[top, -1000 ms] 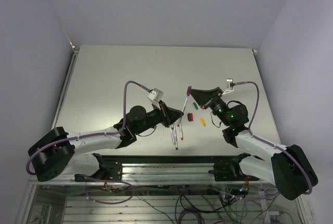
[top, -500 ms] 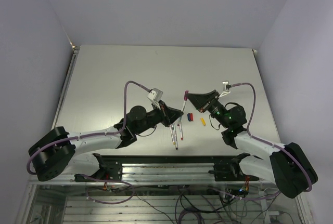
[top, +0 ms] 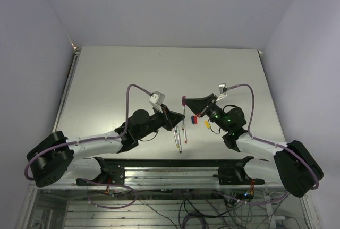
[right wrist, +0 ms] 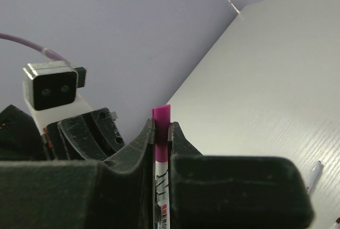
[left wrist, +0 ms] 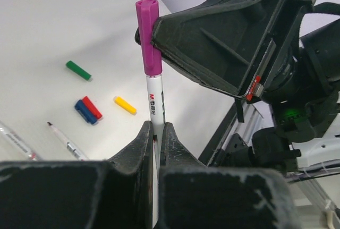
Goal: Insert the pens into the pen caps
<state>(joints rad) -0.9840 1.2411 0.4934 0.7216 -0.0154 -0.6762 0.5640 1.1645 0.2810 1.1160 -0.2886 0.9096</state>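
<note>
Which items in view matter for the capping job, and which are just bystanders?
Job: purple-capped pen, pinched by left fingers and right fingers; loose pens; green cap; blue cap; red cap; yellow cap.
Not job, just rig: purple cable; table.

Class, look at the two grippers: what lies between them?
One white pen wearing a purple cap: left gripper clamps its barrel, right gripper its cap. The left wrist view shows it.
</note>
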